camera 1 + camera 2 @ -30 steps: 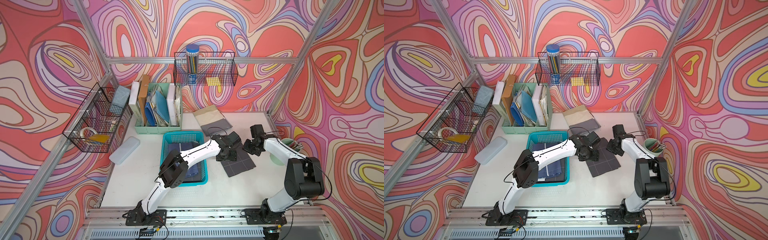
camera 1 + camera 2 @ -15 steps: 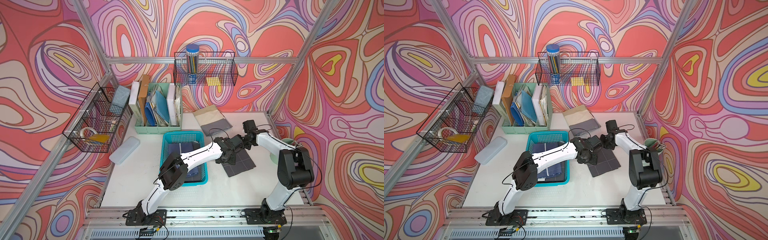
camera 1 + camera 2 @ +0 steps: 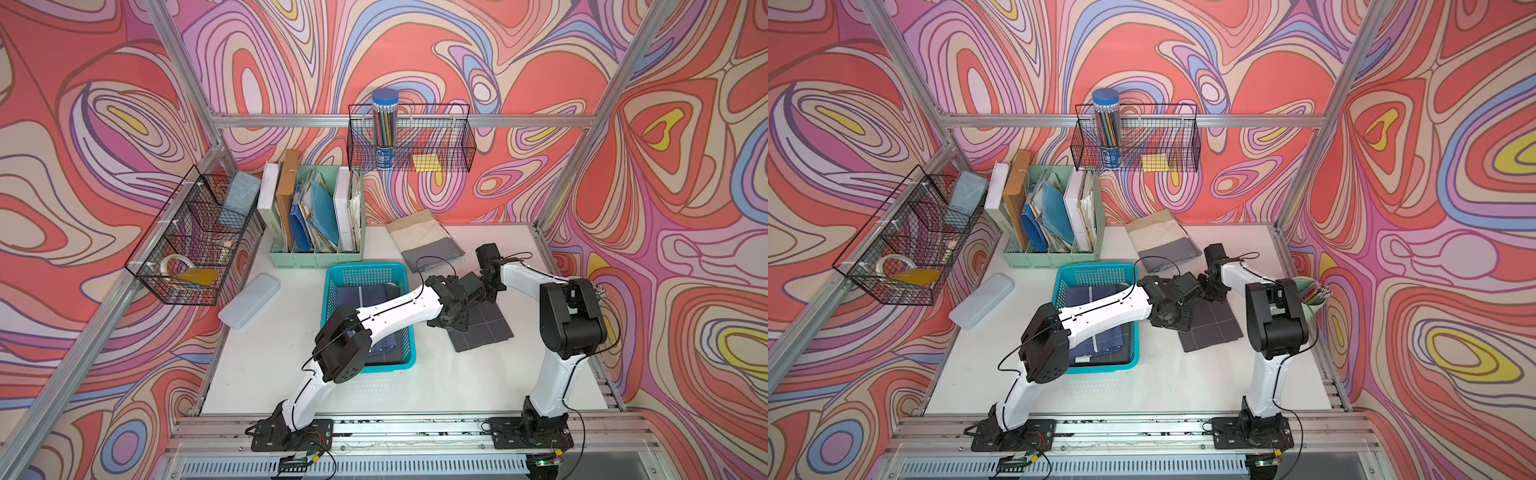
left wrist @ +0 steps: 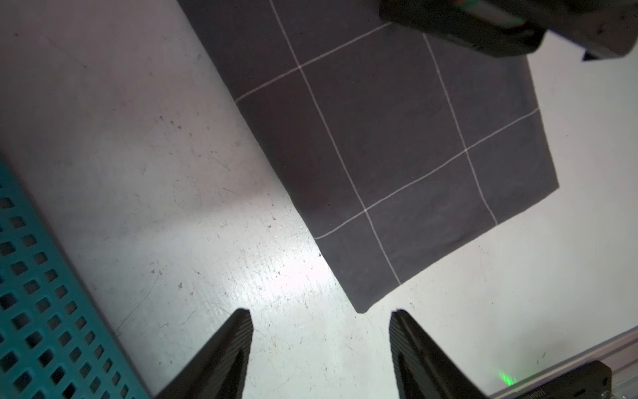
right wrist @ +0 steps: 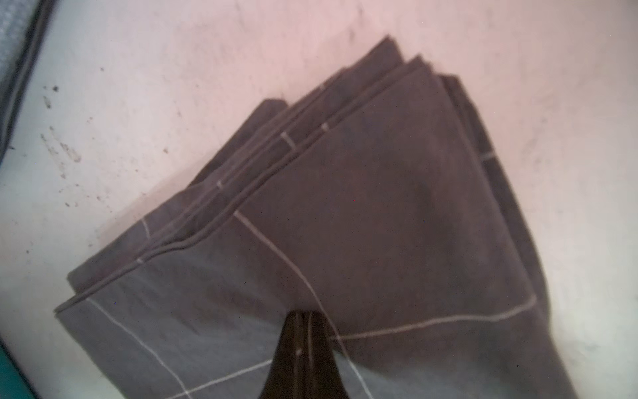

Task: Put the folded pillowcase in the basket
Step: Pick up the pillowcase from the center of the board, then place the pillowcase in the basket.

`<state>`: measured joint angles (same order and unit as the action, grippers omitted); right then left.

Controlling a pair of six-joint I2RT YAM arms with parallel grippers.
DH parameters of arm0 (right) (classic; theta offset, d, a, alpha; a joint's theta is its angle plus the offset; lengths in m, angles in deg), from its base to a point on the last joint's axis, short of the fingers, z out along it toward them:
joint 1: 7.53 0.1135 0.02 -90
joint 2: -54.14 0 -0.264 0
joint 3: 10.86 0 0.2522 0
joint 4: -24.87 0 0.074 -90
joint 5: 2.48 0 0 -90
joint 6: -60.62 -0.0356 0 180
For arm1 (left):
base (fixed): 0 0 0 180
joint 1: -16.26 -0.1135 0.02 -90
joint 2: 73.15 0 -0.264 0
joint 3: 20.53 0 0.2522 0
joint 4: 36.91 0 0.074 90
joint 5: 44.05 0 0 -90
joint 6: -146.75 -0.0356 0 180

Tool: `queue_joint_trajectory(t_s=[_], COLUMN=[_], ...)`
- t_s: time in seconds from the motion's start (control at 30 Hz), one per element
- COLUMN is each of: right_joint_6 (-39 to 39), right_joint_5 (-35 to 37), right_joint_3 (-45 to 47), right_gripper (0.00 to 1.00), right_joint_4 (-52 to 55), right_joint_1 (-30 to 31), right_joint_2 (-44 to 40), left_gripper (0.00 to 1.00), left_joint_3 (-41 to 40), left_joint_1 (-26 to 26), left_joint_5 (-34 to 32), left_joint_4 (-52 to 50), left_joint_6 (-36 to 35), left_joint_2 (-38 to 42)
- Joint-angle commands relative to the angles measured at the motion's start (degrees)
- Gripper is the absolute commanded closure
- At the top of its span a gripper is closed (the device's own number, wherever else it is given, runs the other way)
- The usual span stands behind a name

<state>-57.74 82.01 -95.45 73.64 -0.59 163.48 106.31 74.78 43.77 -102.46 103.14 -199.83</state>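
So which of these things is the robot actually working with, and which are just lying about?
In the job: dark grid-lined pillowcase, turquoise basket, left gripper, right gripper.
Lying about: green file organiser, wire baskets, beige-grey cloth, clear plastic case, cup of pens.

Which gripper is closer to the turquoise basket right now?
Left. The left gripper hovers open between basket and pillowcase; the right gripper, shut, is over the pillowcase, farther off.
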Motion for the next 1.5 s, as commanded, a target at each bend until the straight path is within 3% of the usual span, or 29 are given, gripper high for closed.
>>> queue_joint_trajectory(t_s=[0.0,0.1,0.3,0.4,0.53,0.8,0.93,1.07,1.23,1.37,1.47], right_joint_6=[-1.55,-1.09,-2.04,-1.84,-0.69,-0.47,-0.58,-0.82,-0.9,-0.91,-1.0], right_joint_5=[4.12,5.12,6.13,6.3,6.49,5.53,5.02,4.47,4.26,4.24,4.99], right_joint_3=[6.96,6.15,5.32,3.37,2.78,6.21,7.48,8.32,9.12,9.27,9.06], right_gripper=[1.0,1.0,1.0,1.0,1.0,1.0,1.0,1.0,1.0,1.0,1.0], right_joint_4=[4.5,5.68,5.48,6.42,6.88,3.83,2.36,1.4,0.86,1.01,1.91], right_joint_1=[-0.82,-0.94,-1.34,-1.53,-1.49,-1.93,-2.26,-2.34,-2.31,-2.42,-2.54], right_joint_2=[-3.08,-2.87,-7.45,-10.19,-8.99,-5.24,-4.06,-3.3,-3.24,-4.28,-7.33], left_gripper=[0.3,0.28,0.34,0.34,0.33,0.37,0.49,0.76,0.99,1.0,1.0], left_joint_3=[4.09,6.74,2.13,0.99,-1.46,-9.72,-13.63,-14.64,-14.97,-13.08,-6.81], left_joint_1=[0.14,-0.18,-3.31,-3.41,-3.46,-3.77,-3.77,-3.77,-3.77,-3.77,-3.77], left_joint_5=[-1.53,-2.7,6.56,6.3,5.77,10.84,10.55,10.14,10.61,11.68,11.47], left_joint_4=[-1.68,-0.49,9.38,9.17,10.75,23.7,26.6,27.69,29.4,29.15,22.58], left_joint_6=[-0.27,0.53,3.79,4.67,4.08,6.11,7.19,7.07,6.43,4.59,1.6], left_joint_2=[-4.29,-7.38,-9.1,-9.4,-8.98,-8.09,-6.46,-5.19,-3.98,-3.32,-3.39])
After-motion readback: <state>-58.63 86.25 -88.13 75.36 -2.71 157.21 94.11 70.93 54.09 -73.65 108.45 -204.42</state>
